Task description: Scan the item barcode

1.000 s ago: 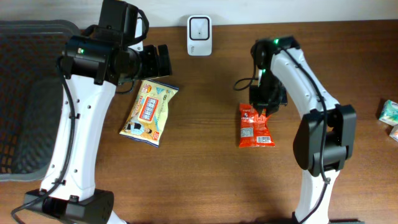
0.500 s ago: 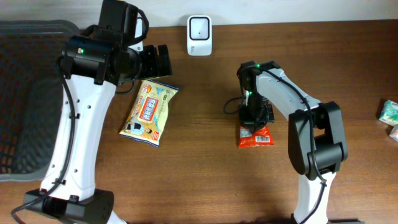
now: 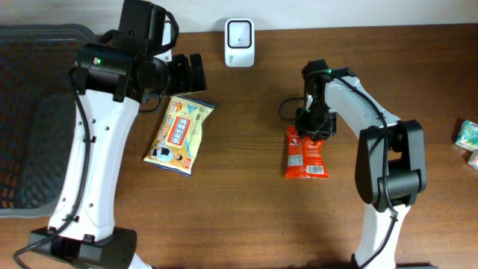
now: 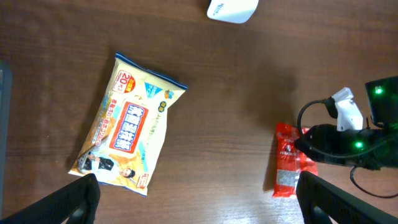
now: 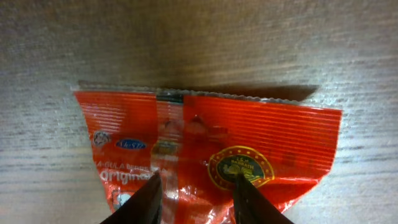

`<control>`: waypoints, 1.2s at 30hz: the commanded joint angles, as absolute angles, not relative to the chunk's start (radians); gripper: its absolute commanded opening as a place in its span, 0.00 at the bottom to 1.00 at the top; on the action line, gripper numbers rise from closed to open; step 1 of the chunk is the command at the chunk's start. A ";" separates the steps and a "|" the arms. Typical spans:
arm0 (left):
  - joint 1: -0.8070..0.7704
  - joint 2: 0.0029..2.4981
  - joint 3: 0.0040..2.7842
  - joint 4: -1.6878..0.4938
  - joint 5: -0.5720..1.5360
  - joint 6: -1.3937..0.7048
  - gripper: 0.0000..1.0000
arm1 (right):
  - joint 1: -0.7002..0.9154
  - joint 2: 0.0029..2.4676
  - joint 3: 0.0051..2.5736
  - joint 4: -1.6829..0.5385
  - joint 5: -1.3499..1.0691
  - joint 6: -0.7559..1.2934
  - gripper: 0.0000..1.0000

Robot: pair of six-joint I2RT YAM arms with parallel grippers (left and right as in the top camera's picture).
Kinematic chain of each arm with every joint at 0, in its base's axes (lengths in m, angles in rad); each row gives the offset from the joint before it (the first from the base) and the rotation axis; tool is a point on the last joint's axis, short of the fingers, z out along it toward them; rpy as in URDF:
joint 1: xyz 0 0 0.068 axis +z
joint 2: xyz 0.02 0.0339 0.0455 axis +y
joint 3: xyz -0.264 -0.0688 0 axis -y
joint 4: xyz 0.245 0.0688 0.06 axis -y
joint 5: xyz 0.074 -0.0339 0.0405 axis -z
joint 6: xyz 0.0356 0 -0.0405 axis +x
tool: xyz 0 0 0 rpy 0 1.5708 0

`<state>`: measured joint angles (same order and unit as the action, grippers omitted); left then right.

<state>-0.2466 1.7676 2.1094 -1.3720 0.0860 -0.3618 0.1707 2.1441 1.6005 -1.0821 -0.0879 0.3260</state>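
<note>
A red snack packet (image 3: 305, 155) lies flat on the brown table, right of centre. My right gripper (image 3: 312, 128) hovers over its upper end. In the right wrist view the two fingers (image 5: 152, 196) stand apart over the red packet (image 5: 205, 143), with the wrapper flat beneath them and not pinched. My left gripper (image 3: 190, 72) hangs high at the back left, wide open and holding nothing. Below it a yellow wipes packet (image 3: 179, 134) lies on the table. The white barcode scanner (image 3: 239, 33) stands at the back edge.
A dark mesh basket (image 3: 30, 112) fills the left side. Small boxed items (image 3: 468, 134) sit at the far right edge. In the left wrist view the yellow packet (image 4: 127, 134), red packet (image 4: 292, 165) and scanner (image 4: 231, 9) all show on bare wood.
The right arm swung left over the red packet, then back right. Its jaws shut and have parted again, and the packet now lies stretched out flat. The left arm has not moved.
</note>
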 commanded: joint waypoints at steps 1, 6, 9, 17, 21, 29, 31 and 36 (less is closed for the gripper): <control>-0.246 1.768 2.111 -1.371 0.082 -0.350 0.99 | 0.168 2.149 1.589 -0.995 -0.097 0.344 0.40; -0.246 1.768 2.111 -1.371 0.082 -0.350 0.99 | 0.087 2.149 2.034 -1.321 -0.093 0.313 0.93; -0.246 1.768 2.111 -1.371 0.082 -0.350 0.99 | 0.041 2.149 2.183 -1.544 -0.093 0.266 0.99; -0.246 1.768 2.111 -1.371 0.082 -0.350 0.99 | 0.054 2.150 1.754 -1.402 -0.212 0.262 0.99; -0.246 1.768 2.111 -1.371 0.082 -0.350 0.99 | 0.054 2.150 1.563 -1.149 -0.405 0.184 0.88; -0.246 1.768 2.111 -1.371 0.082 -0.350 0.99 | 0.038 2.149 1.551 -1.083 -0.429 0.221 0.04; -0.246 1.768 2.111 -1.371 0.082 -0.350 0.99 | 0.028 2.149 1.682 -1.198 -0.344 0.227 0.04; -0.246 1.768 2.111 -1.371 0.082 -0.350 0.99 | 0.076 2.149 2.072 -1.496 0.390 0.580 0.04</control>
